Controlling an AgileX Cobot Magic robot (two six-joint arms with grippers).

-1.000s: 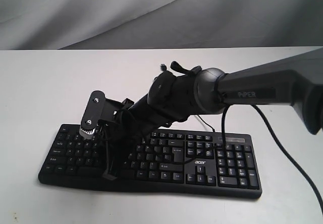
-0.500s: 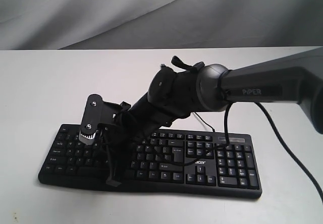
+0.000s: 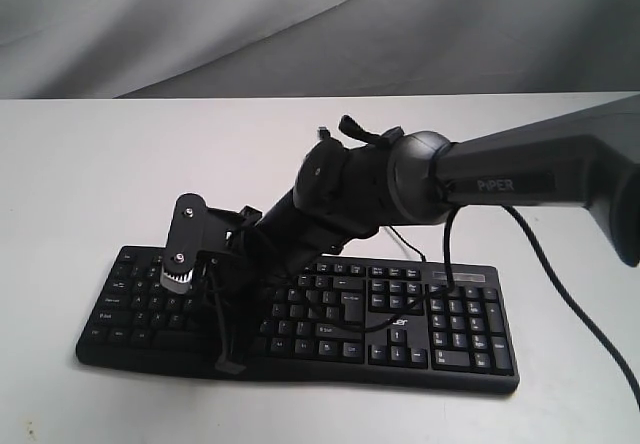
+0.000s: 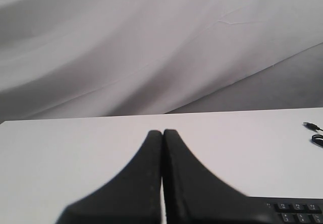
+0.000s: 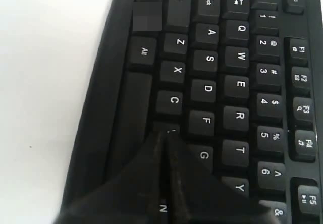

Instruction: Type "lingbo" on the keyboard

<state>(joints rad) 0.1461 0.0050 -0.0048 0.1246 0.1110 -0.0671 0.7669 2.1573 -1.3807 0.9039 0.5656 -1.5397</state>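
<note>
Lengthwise, keyboard [image 3: 330, 329] spans left to right, number pad [image 3: 465, 329] rightward.

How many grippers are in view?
2. The right gripper, shut, tips over the keyboard near the C key; the left gripper, shut, over table beside it, wrist view only.

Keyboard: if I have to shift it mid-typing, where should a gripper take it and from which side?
Probably the number-pad end of the keyboard: it lies flat on the table, so pinch the thin edge there, coming in from the right of the exterior view. The right gripper and its arm hang over the left half, so that side is blocked.
</note>
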